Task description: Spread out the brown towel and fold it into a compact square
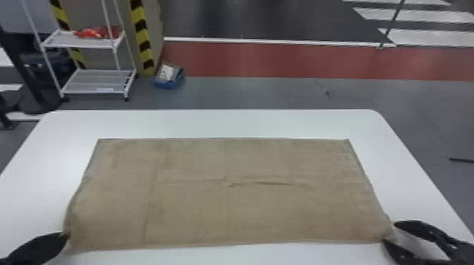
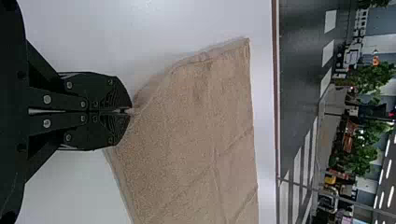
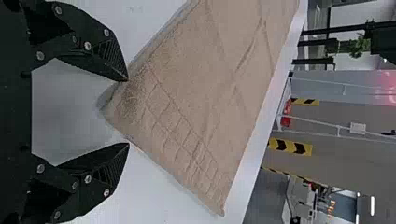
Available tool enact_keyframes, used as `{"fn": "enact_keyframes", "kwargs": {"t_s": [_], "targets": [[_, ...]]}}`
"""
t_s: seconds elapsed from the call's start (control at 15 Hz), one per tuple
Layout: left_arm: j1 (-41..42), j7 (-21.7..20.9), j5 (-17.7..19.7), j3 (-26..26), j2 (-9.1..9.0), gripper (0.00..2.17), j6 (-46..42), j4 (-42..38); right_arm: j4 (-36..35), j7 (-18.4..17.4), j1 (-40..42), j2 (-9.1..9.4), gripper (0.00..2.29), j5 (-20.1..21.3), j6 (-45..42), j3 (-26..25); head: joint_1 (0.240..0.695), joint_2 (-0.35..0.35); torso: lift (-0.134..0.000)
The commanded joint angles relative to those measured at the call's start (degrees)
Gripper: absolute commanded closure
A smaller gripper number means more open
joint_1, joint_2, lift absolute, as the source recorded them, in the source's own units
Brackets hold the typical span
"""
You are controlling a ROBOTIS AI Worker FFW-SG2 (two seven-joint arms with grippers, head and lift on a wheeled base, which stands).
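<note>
Brown towel [image 1: 218, 208] lies spread as a wide rectangle on white desk [image 1: 218, 123], creased mid-cloth. Left hand [image 1: 67, 236] is pinching its near left corner. Right hand [image 1: 389, 232] is spread at the near right corner. White shelf cart [image 1: 95, 84] stands far left, beyond desk.

In the head view, with the clock's middle at the picture's middle, one brown towel [image 1: 197, 211] is seen on one white tabletop [image 1: 211, 123]. Two grippers are counted: the left gripper [image 1: 66, 235] is found at eight o'clock and the right gripper [image 1: 389, 232] at four, and two jaws can be counted on each. One white rack [image 1: 76, 43] with two shelves [image 1: 95, 85] is seen at ten. One blue box [image 1: 165, 84] is found between ten and eleven. Three white bars [image 1: 423, 37] are seen near two.
</note>
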Motion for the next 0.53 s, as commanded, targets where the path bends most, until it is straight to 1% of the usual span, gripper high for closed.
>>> {"fn": "enact_keyframes", "kwargs": {"t_s": [0.0,0.2,0.4,0.47], "targets": [[0.0,-0.3,0.0,0.6,0.02,1.71,1.6,-0.7,-1.1,0.6,0.1,-0.26,0.71,0.8,2.2,-0.1,0.695,-0.052,-0.119],[0.1,-0.4,0.0,0.7,-0.15,1.71,1.5,-1.0,-3.4,2.2,0.5,-0.43,1.08,0.8,5.7,-0.9,0.695,-0.048,-0.119],[0.8,-0.4,0.0,0.7,-0.86,1.71,1.6,-4.4,-6.9,3.9,2.0,0.01,1.29,-1.2,7.4,-2.4,0.695,-0.054,-0.119],[1.8,0.1,0.2,1.1,-1.12,1.71,3.0,-7.1,-9.2,5.1,2.9,0.27,1.30,-2.7,8.8,-3.5,0.695,-0.056,-0.119]]}}
